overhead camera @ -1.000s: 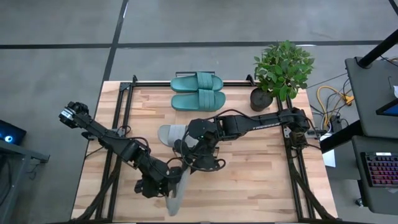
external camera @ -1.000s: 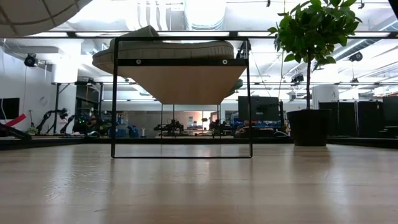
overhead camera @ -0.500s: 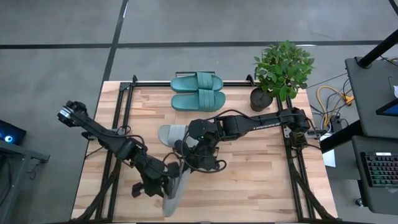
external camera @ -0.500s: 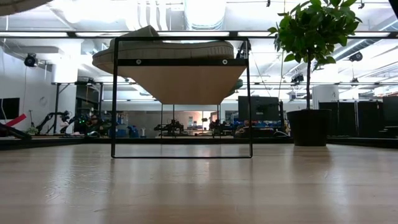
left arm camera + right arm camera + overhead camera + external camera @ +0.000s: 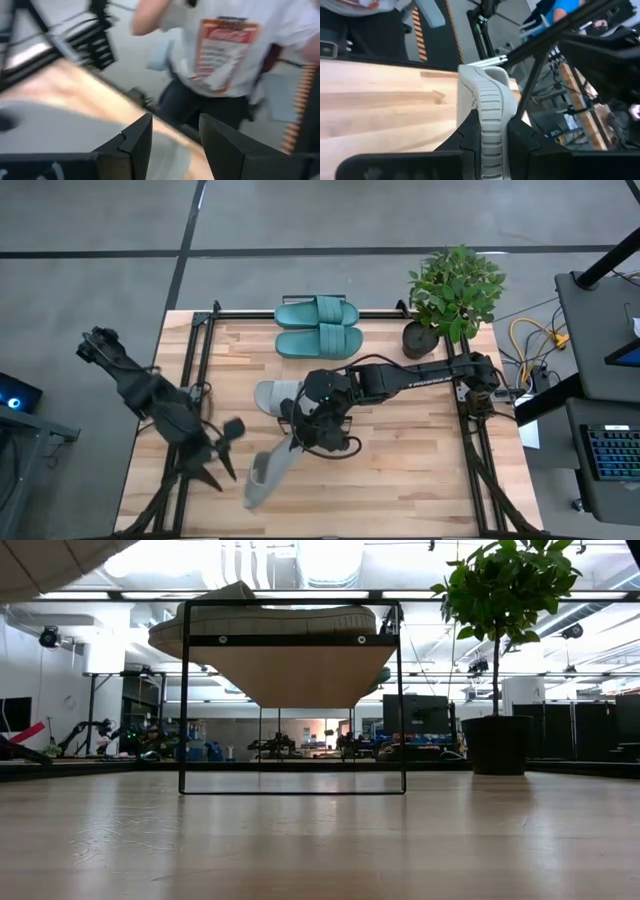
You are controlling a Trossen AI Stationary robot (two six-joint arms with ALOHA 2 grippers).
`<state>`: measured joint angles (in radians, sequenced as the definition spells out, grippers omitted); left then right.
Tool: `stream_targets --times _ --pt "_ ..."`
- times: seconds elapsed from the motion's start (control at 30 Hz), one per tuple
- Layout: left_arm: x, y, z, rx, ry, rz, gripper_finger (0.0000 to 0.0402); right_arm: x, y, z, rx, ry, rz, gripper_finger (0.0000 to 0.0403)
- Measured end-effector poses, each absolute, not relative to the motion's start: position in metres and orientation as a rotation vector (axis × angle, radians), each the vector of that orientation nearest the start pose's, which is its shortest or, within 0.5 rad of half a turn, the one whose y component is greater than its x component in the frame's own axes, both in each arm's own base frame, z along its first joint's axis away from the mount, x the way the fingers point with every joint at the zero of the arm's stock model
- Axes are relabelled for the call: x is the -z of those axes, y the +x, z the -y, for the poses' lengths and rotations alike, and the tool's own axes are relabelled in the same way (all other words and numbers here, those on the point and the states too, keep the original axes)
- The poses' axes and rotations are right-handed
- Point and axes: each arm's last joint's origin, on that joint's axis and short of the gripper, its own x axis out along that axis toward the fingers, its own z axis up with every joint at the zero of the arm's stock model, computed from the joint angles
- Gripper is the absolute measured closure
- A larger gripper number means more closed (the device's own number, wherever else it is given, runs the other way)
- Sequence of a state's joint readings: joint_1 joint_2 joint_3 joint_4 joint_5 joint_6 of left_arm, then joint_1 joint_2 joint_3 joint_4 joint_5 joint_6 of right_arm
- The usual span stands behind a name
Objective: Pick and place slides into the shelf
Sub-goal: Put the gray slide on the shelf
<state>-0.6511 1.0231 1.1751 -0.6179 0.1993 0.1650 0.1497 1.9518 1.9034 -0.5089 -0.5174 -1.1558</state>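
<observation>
High view: two teal slides point(image 5: 317, 327) lie side by side on the shelf point(image 5: 243, 317). Two grey slides sit mid-table, one flat point(image 5: 276, 396), one point(image 5: 268, 474) clamped by the right gripper point(image 5: 300, 442). The left gripper point(image 5: 226, 448) stands apart, open.

Low view: one shelf point(image 5: 292, 668).

Left wrist: fingers point(image 5: 134, 140) spread, holding nothing.

Right wrist: jaws pinch one grey sole point(image 5: 489, 107).

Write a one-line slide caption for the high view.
Right gripper grips a grey slide; left gripper open beside it; teal pair sits on the shelf.
</observation>
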Motion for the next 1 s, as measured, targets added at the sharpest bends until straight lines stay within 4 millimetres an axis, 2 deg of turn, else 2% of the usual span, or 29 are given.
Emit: stream_targets --times 0.17,0.4,0.67,0.87,1.0 --pt "-0.39 0.128 0.098 0.632 0.308 -0.355 0.0254 -0.359 0.435 -0.081 -0.775 -1.042 -0.119 0.0356" --pt "-0.393 0.102 0.074 0.51 0.263 -0.196 0.0253 -0.384 0.419 -0.079 -0.638 -1.1 -0.137 0.0356" --pt "-0.371 0.095 0.067 0.456 0.263 -0.154 0.0253 -0.431 0.391 -0.067 -0.38 -1.168 -0.094 0.0357" --pt "-0.359 0.094 0.062 0.329 0.275 -0.094 0.0253 -0.445 0.377 -0.056 -0.171 -1.202 -0.204 0.0357" --pt "-0.351 0.095 0.057 0.164 0.289 -0.052 0.0253 -0.442 0.375 -0.042 -0.131 -1.195 -0.279 0.0357"
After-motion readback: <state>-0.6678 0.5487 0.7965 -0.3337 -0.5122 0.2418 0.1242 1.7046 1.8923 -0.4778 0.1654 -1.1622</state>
